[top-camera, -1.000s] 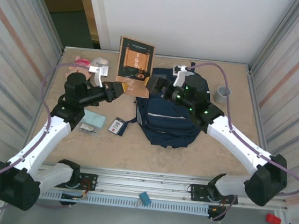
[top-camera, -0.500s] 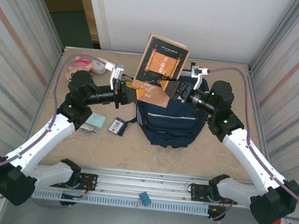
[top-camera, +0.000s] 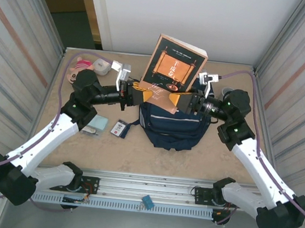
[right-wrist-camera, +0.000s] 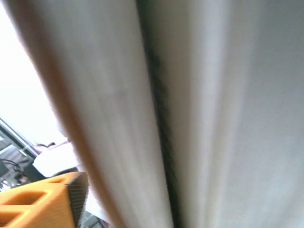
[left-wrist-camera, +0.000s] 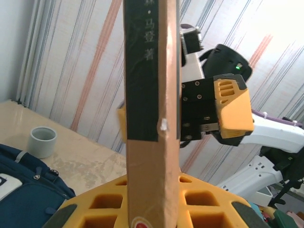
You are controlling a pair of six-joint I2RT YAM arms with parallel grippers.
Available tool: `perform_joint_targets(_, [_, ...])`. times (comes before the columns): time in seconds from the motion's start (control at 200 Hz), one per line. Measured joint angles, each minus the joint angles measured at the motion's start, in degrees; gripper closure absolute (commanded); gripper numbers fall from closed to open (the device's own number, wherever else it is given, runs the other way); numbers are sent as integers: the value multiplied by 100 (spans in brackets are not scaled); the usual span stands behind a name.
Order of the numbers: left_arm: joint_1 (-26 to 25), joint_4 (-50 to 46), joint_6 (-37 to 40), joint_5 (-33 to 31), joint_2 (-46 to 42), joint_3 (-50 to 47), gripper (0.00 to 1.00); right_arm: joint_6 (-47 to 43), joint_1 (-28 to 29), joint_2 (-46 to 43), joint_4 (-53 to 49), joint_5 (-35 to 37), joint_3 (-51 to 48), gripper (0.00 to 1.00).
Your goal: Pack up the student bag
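Left gripper [top-camera: 138,94] is clamping the lower left edge of a brown book [top-camera: 174,67], which is standing upright between its yellow fingers. Right gripper [top-camera: 175,101] is straddling the book's lower right edge. The right wrist view is giving only a blur of pages, so I cannot tell whether its jaws are pressing.

The book is hanging directly above the student bag [top-camera: 173,128]. The bag is lying mid-table between the arms, long axis running from the arm bases toward the back wall, striped front panel facing up. Its far end is hiding behind the book and both grippers.

- Beige table [top-camera: 136,161] is carrying the bag.
- Striped metal panels [top-camera: 16,49] are standing on either side of it.
- Left of the bag: small dark card-like item [top-camera: 119,128] and teal pad [top-camera: 97,122], details too small to make out.
- Right of the bag: grey cup [left-wrist-camera: 42,141].
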Motion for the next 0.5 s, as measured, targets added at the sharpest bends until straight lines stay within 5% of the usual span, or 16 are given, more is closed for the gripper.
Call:
perform_joint_targets(0.195, [-37, 42, 109, -48, 2, 0, 99, -334, 11, -496, -68, 286, -33, 78])
perform_joint_targets(0.311, [-48, 55, 186, -50, 2, -2, 91, -560, 4, -527, -361, 616, -31, 97])
perform_joint_targets(0.501, [-79, -299, 634, -177, 28, -13, 42, -1438, 42, -599, -1139, 898, 33, 100])
